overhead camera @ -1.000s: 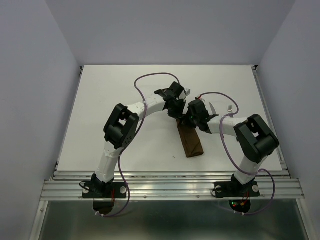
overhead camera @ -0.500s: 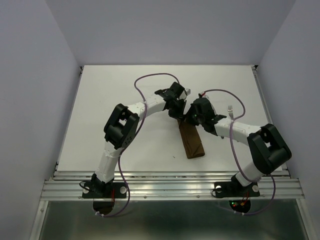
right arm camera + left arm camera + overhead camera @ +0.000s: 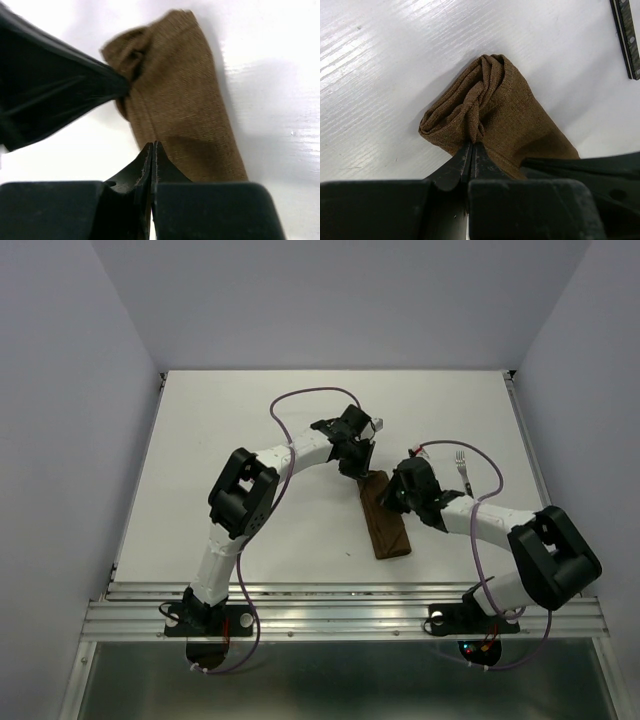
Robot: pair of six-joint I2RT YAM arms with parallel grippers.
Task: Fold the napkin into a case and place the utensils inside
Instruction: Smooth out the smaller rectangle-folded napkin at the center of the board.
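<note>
The dark brown napkin lies on the white table folded into a narrow case [image 3: 384, 520]. Its far end is bunched up [image 3: 480, 95], and my left gripper [image 3: 365, 471] [image 3: 472, 144] is shut on a fold of cloth there. My right gripper [image 3: 390, 502] [image 3: 153, 145] is shut and holds nothing, its tips just above the case [image 3: 185, 115] near the case's middle. The left fingers [image 3: 65, 95] show at the upper left of the right wrist view. A silver fork [image 3: 461, 464] lies to the right of the case. A thin dark bar with pale dots [image 3: 625, 35] may be the knife's handle.
A purple cable [image 3: 295, 395] loops over the left arm, and another [image 3: 470, 455] arcs over the fork by the right arm. Grey walls stand at the left, back and right. A metal rail [image 3: 340, 605] runs along the near edge of the table.
My right arm has swung out to the right and stretched low, and its shut gripper slid from the case's far end toward the middle. The left gripper stayed pinched on the cloth.
</note>
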